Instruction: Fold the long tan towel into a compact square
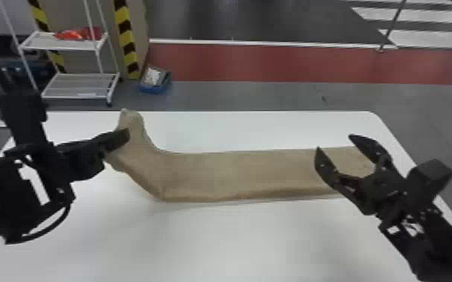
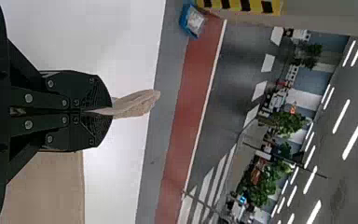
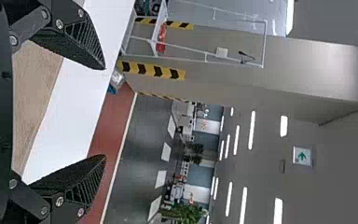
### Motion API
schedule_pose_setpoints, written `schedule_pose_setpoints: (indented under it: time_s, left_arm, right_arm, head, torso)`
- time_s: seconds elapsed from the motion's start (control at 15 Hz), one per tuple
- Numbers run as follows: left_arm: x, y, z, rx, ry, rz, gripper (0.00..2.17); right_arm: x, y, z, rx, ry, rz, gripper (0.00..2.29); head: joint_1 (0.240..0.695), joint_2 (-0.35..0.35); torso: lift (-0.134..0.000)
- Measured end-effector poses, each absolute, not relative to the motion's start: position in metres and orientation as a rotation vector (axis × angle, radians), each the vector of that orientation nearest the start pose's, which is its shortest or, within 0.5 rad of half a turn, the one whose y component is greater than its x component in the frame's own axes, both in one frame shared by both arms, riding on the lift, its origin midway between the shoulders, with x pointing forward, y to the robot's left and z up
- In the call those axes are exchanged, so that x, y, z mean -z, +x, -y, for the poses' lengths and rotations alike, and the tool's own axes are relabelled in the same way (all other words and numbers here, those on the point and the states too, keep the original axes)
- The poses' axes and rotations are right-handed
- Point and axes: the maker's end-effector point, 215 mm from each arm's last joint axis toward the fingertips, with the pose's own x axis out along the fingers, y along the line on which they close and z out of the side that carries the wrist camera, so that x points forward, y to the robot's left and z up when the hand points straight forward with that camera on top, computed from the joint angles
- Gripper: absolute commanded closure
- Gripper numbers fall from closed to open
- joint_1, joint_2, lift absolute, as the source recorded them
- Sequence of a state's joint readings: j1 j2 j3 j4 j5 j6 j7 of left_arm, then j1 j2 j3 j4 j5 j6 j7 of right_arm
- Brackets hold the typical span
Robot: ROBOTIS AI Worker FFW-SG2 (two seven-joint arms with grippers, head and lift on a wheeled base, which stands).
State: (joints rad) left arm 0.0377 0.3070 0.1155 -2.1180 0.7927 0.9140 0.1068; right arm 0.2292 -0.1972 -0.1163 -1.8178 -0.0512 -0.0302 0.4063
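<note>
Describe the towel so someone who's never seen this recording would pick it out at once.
Find the big white table. Along it runs a long tan band, the towel, its left end raised in the left tool. Its tan cloth sets it apart from that tool and the right tool, both black.

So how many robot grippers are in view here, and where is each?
2. The left gripper is shut on the raised left end of the tan towel; the right gripper hangs open by the towel's right end.

Head view angled down, wrist views close, sideways, sharing red floor (image 1: 274, 63)
</note>
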Motion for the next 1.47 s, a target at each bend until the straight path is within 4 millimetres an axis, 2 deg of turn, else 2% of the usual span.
schedule_pose_setpoints:
  time_s: [0.13,0.27,0.47,0.6,0.73,0.93,1.2,1.33,1.47]
  left_arm:
    - [0.296,0.535,-0.210,0.315,-0.401,-0.424,1.35]
    - [0.290,0.540,-0.204,0.360,-0.499,-0.424,1.35]
    - [0.264,0.544,-0.200,0.465,-0.702,-0.388,1.35]
    - [0.252,0.554,-0.217,0.487,-0.833,-0.373,1.35]
    - [0.248,0.557,-0.229,0.480,-0.858,-0.367,1.35]
    - [0.226,0.551,-0.227,0.502,-0.851,-0.338,1.35]
    - [0.195,0.545,-0.224,0.511,-0.759,-0.302,1.35]
    - [0.188,0.545,-0.227,0.519,-0.751,-0.292,1.35]
    - [0.186,0.544,-0.230,0.522,-0.744,-0.288,1.35]
  right_arm:
    - [0.341,0.525,0.202,-0.432,-0.179,0.007,1.02]
    - [0.359,0.530,0.156,-0.527,-0.167,-0.007,1.75]
    - [0.375,0.536,0.102,-0.607,-0.128,-0.018,1.80]
    - [0.388,0.547,0.068,-0.649,-0.098,-0.032,1.80]
    - [0.394,0.559,0.034,-0.685,-0.075,-0.035,1.80]
    - [0.398,0.577,-0.012,-0.739,-0.063,-0.044,1.80]
    - [0.408,0.568,-0.048,-0.804,-0.093,-0.061,1.80]
    - [0.414,0.564,-0.055,-0.836,-0.089,-0.077,1.80]
    - [0.413,0.556,-0.064,-0.923,-0.037,-0.076,1.79]
  head:
    - [0.695,-0.008]
    - [0.695,0.030]
    - [0.695,0.088]
    - [0.695,0.126]
    - [0.687,0.183]
    - [0.668,0.223]
    - [0.656,0.259]
    - [0.656,0.268]
    - [0.657,0.285]
  torso:
    - [-0.123]
    - [-0.123]
    - [-0.123]
    - [-0.123]
    - [-0.123]
    - [-0.123]
    - [-0.123]
    - [-0.123]
    - [-0.123]
